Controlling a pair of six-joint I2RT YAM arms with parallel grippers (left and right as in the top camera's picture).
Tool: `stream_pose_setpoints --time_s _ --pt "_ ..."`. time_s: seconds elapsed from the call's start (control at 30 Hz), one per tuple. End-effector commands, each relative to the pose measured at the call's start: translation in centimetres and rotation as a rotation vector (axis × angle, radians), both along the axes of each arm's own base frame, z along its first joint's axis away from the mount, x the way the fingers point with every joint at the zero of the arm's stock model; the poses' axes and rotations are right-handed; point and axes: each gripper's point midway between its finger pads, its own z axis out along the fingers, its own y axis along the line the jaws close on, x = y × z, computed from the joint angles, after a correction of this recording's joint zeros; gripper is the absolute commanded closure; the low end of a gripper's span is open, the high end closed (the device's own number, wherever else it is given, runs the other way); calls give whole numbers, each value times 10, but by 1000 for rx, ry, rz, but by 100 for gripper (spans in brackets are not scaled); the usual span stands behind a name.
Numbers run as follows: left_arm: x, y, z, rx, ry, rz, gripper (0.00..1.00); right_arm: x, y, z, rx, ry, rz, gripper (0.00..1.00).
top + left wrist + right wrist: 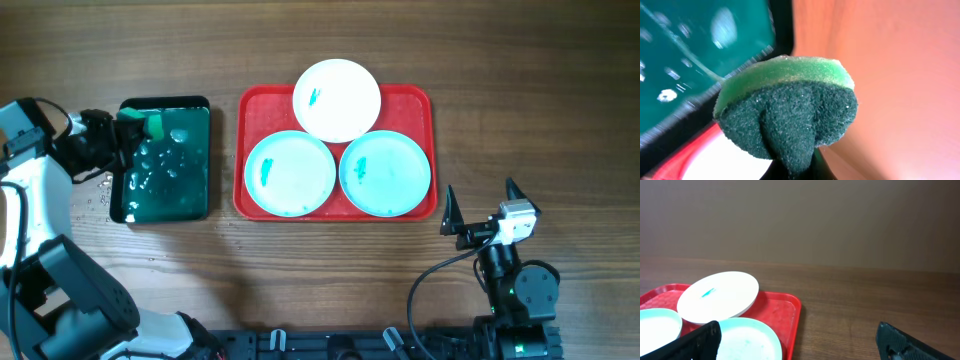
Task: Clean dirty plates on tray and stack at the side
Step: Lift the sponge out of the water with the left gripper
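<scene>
Dirty plates: three round plates lie on the red tray [420,100], well ahead of the right gripper's fingertips and to their left, and well apart from the left gripper's fingers on their right side.
White plate [337,100]: farthest from the right fingers; it pokes over the tray's far rim and overlaps the edges of both turquoise plates. It has a short teal smear.
Right turquoise plate [385,172]: the plate nearest the right fingers, ahead of them and slightly left, flat in the tray, with a faint teal mark.
Left turquoise plate [290,173]: just beside the right one, on the side away from the right fingers, with a teal smear near its left edge.
Right gripper [483,205]: fingers spread wide with nothing between them, hanging over bare table [560,120] just short of the tray's near right corner. In the wrist view both dark fingers [700,340] frame the tray's corner.
Left gripper [135,128]: fingers pinched tight on the sponge [153,125].
Sponge, wrist view [790,115]: light green top, dark scouring face, creased in the middle where it is squeezed.
Green tray [165,195]: dark with a black rim, beaded with water, under and just ahead of the left fingers; the sponge hangs over its far left part.
</scene>
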Motion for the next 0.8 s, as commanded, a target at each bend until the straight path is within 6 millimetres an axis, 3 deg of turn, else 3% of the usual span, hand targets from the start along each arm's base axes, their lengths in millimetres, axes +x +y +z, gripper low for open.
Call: stream_pose_setpoints --time_s 0.0,0.27,0.77 --pt "0 -7 31 -161 -66 -10 96 0 0 0 -11 -4 -3 0" --pt "-1 -10 39 -235 -66 -5 96 0 0 0 -11 -4 -3 0" --pt "5 -2 37 -162 -106 -8 96 0 0 0 -12 -4 -3 0"
